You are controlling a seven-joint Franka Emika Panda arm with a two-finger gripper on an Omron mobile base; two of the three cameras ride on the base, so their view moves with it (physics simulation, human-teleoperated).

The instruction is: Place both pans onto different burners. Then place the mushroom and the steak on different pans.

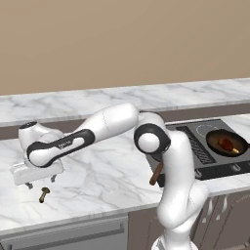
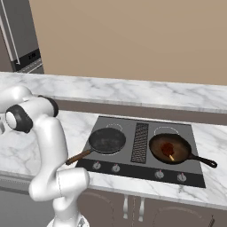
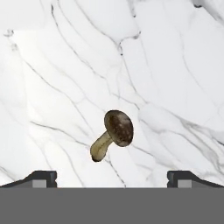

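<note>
**Mushroom pickup in hand**

Marble counter (image 1: 97,166) carries the mushroom (image 1: 44,194) at far left, lying on its side just below the gripper (image 1: 40,184), whose jaws stand wide apart and empty. Rightward on the cooktop (image 2: 141,177) sit the black pan (image 2: 107,140), then the red pan (image 2: 170,148) holding the steak (image 2: 167,148). Next move, I judge: descend, centre the jaws on the mushroom, close.

Open marble counter (image 1: 97,171) surrounds the mushroom (image 3: 113,133) on every side — nothing stands beside it, and the gripper (image 1: 41,183), jaws wide, hangs just above with bare stone between its tips. Well to the right, the cooktop (image 2: 142,170) is crowded — a black pan (image 2: 106,140) and a reddish-brown pan (image 2: 170,148) sit on its near burners.
</note>
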